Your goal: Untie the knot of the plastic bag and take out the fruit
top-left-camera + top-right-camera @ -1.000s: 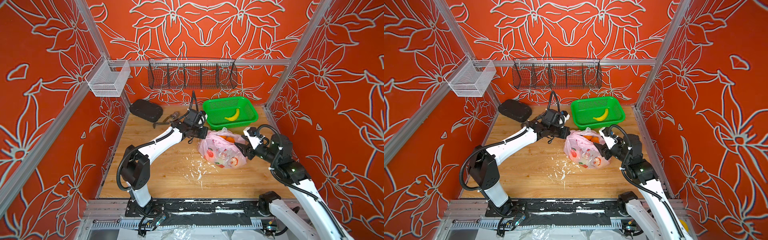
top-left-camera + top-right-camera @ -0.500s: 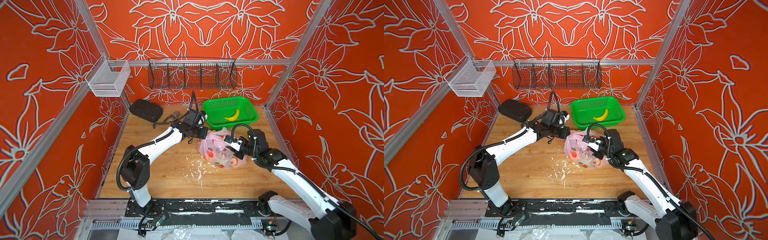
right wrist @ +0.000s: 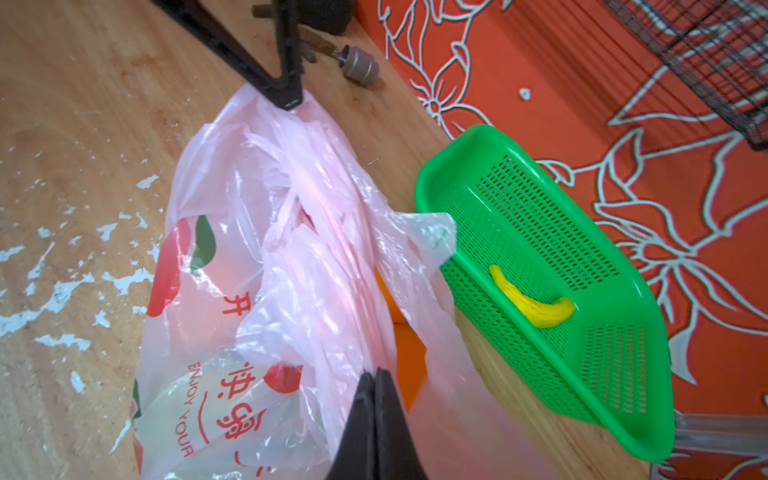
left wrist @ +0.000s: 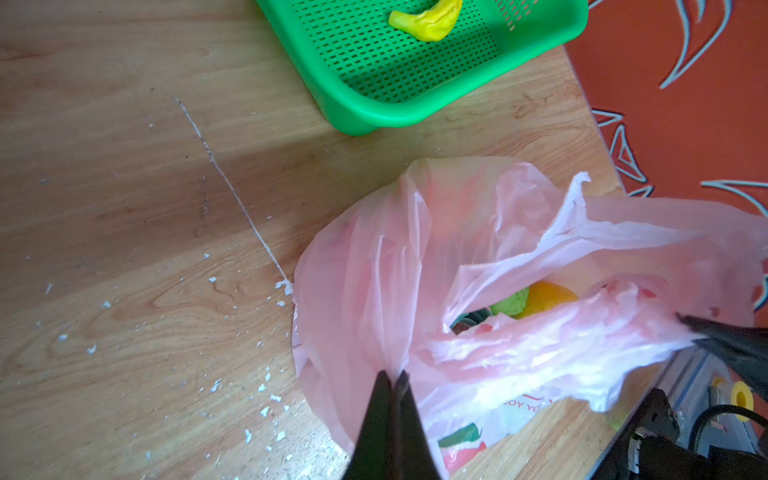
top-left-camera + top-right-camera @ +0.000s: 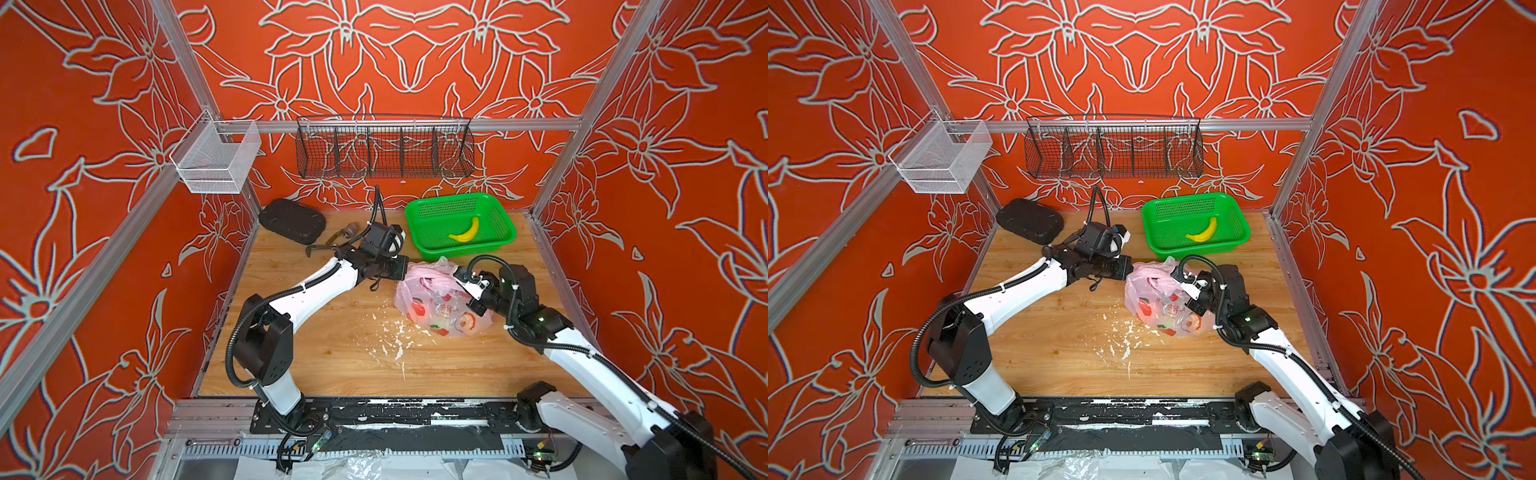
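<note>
Top view: plastic bag (image 5: pixel 440 305) lies centre-right on the table (image 5: pixel 332 332), just below the green basket (image 5: pixel 498 245).
Left wrist view: left claw (image 4: pixel 392 376) clamped on the bag's film, lower centre. The mouth gapes, no knot seen, fruit (image 4: pixel 548 301) inside.
Right wrist view: right claw (image 3: pixel 374 374) pinched shut on film, bottom centre. Emptying remains.

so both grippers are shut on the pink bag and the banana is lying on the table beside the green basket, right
Not quite. The banana lies inside the green basket, not on the table beside it; both top views show this. The rest holds: the left gripper and the right gripper are each shut on the plastic bag.
</note>
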`<action>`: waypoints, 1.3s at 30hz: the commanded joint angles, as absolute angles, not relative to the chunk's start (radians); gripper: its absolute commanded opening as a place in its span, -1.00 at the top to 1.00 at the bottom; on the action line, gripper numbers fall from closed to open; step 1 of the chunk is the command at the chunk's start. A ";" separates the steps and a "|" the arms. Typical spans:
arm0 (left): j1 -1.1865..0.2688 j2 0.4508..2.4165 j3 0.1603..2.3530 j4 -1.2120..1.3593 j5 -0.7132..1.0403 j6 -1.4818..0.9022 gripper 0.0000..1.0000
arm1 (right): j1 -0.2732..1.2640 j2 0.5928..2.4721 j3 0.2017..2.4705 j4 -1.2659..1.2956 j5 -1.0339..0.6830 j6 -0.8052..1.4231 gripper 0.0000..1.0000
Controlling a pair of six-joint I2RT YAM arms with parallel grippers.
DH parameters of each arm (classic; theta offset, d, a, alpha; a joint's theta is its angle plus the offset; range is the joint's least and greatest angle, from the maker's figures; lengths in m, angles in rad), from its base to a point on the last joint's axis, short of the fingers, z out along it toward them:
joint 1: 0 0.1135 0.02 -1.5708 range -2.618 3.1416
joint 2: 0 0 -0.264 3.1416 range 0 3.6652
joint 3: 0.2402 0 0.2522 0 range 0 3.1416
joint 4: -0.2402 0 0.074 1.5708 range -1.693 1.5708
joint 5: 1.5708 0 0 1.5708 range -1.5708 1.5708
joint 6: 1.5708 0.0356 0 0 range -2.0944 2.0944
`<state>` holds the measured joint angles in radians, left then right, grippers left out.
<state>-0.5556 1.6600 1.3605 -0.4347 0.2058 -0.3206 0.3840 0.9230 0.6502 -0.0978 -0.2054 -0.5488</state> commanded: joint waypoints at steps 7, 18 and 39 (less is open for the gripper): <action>-0.498 1.504 1.206 -0.369 0.169 -0.385 0.79 | 0.296 0.800 0.607 0.092 -0.102 -0.293 1.00; -0.636 1.295 1.078 -0.133 0.315 0.037 -0.24 | 0.291 0.769 0.591 0.124 -0.222 -0.159 1.00; -0.962 1.515 0.986 0.067 -0.039 0.877 -0.83 | 0.291 0.781 0.603 0.118 -0.247 -0.159 1.00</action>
<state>-0.9482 1.4570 0.9577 0.0010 0.0471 0.7685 0.2958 0.7807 0.6018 0.0879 -0.2268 -0.1772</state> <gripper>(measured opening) 0.913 0.045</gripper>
